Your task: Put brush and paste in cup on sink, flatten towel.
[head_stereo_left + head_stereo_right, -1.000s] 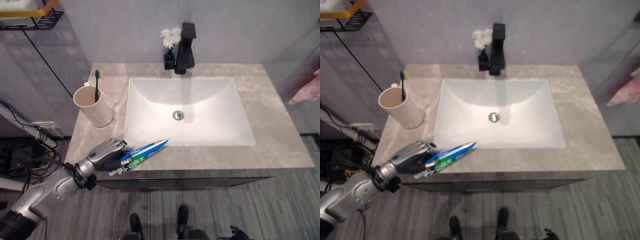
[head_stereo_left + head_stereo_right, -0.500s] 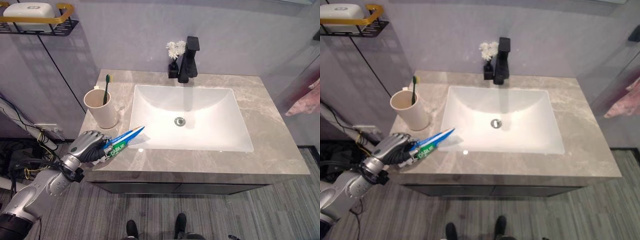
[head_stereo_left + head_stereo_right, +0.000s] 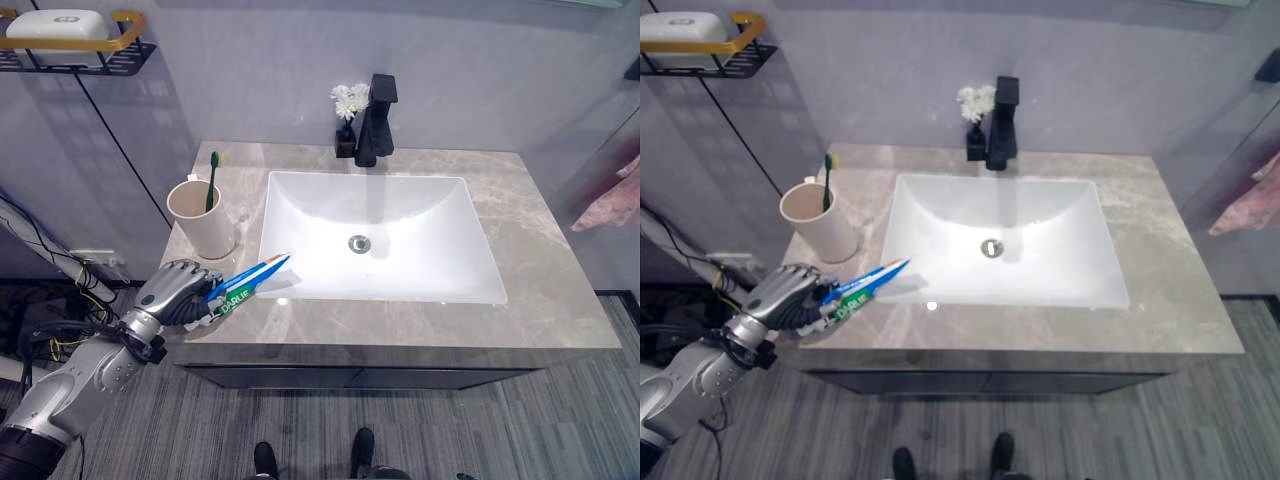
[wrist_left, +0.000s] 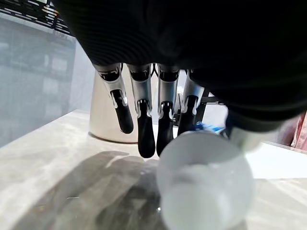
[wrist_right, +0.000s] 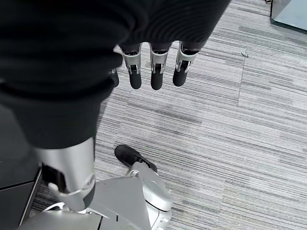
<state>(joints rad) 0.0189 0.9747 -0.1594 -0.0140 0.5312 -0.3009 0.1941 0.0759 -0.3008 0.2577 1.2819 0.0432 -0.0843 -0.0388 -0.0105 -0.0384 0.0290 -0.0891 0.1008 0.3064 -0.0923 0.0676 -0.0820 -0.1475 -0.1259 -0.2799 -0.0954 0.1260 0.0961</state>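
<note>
One hand is at work: the left hand [image 3: 178, 294] hangs over the front left corner of the stone counter [image 3: 560, 290], its fingers [image 4: 145, 125] curled round the cap end of the toothpaste tube [image 3: 250, 281]. The tube's blue tail points right and slightly back, reaching over the left front rim of the white sink basin [image 3: 380, 235]. Just behind the hand, near the counter's left edge, stands the cream cup [image 3: 203, 219], upright, with the green toothbrush [image 3: 211, 179] leaning inside it, head up. At the back edge behind the basin, a small dark vase of white flowers [image 3: 346, 120] stands just beside the black tap [image 3: 375, 120]. By the counter's right edge a pink towel [image 3: 612, 200] hangs on the wall. The right hand [image 5: 151, 67] hangs over grey striped flooring, its fingers loose and straight, holding nothing.
</note>
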